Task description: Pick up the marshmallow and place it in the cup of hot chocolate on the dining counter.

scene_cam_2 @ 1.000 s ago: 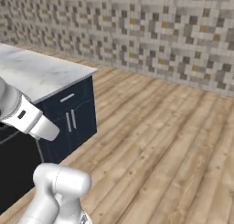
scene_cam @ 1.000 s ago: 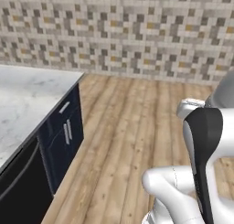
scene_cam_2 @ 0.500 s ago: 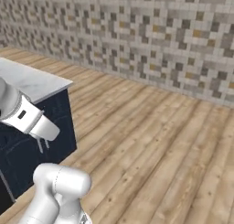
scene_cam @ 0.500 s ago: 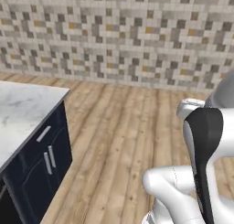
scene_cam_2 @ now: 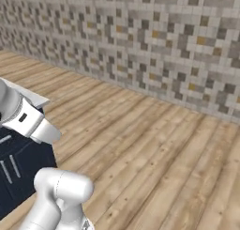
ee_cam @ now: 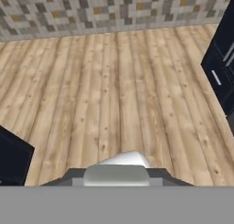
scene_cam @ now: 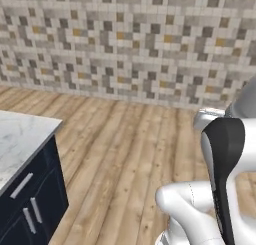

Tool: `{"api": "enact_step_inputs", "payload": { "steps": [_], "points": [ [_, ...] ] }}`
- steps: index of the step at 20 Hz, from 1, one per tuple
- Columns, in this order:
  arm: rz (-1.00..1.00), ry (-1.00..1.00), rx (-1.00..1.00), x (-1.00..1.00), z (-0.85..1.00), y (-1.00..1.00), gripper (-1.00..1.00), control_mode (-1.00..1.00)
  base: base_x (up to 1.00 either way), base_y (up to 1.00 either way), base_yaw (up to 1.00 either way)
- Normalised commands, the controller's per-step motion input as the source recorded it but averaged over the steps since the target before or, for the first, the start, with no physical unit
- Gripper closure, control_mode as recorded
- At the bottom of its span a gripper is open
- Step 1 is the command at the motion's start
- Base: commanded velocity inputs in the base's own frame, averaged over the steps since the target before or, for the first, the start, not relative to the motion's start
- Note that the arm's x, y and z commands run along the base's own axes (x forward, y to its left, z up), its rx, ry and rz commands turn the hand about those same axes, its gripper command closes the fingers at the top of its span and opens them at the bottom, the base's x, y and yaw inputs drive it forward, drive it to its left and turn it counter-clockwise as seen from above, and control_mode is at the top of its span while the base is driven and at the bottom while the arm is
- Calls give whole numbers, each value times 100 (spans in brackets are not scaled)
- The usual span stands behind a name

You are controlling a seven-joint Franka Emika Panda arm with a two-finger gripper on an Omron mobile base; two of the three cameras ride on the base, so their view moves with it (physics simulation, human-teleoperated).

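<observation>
**Hand view.** Nearest, a small white rounded shape (ee_cam: 127, 158) lies at the bottom edge, above the wooden floor (ee_cam: 114, 90). It cannot be told whether this is the marshmallow. The end effector is closed; whether it has hold of anything cannot be told. One dark navy block (ee_cam: 13, 162) stands at the near left. One navy cabinet (ee_cam: 223, 58) with pale bar handles stands at the right. The mosaic tile wall (ee_cam: 109, 8) runs across the far side.

**Left base view.**
- Near right: the white arm (scene_cam: 220, 189) with its dark joint cover.
- Near left: one counter (scene_cam: 20, 136), marble top over navy fronts.
- Three pale handles (scene_cam: 22, 185) can be counted on the navy fronts: one slanted bar above and two upright bars below.
- Beyond it: floor boards running to the far wall.

**Right base view.**
- Near left: the arm's base joint at the bottom, with a white arm link above it crossing in front of the counter.
- Behind the link: one pale corner of the counter top (scene_cam_2: 33, 98) shows.
- Two upright handles (scene_cam_2: 14, 165) show on the navy front.
- To the right and beyond: open floor up to the wall.

**Differences between views.** The left base view gives the counter's marble surface. The right base view gives little more than its corner. The hand view adds the cabinet and the dark block.
</observation>
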Motion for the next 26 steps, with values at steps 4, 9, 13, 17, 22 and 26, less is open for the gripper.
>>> {"api": "enact_step_inputs", "payload": {
  "steps": [4, 9, 13, 17, 22, 26],
  "points": [
    [0, 0, 0, 0, 0, 0, 100, 100, 100, 0, 21],
    [0, 0, 0, 0, 0, 0, 100, 100, 100, -18, 27],
    [0, 0, 0, 0, 0, 0, 100, 100, 100, -47, 33],
    [0, 0, 0, 0, 0, 0, 100, 100, 100, -87, 32],
    [0, 0, 0, 0, 0, 0, 100, 100, 100, -93, 32],
    [0, 0, 0, 0, 0, 0, 100, 100, 100, -98, 32]
  ]
}}
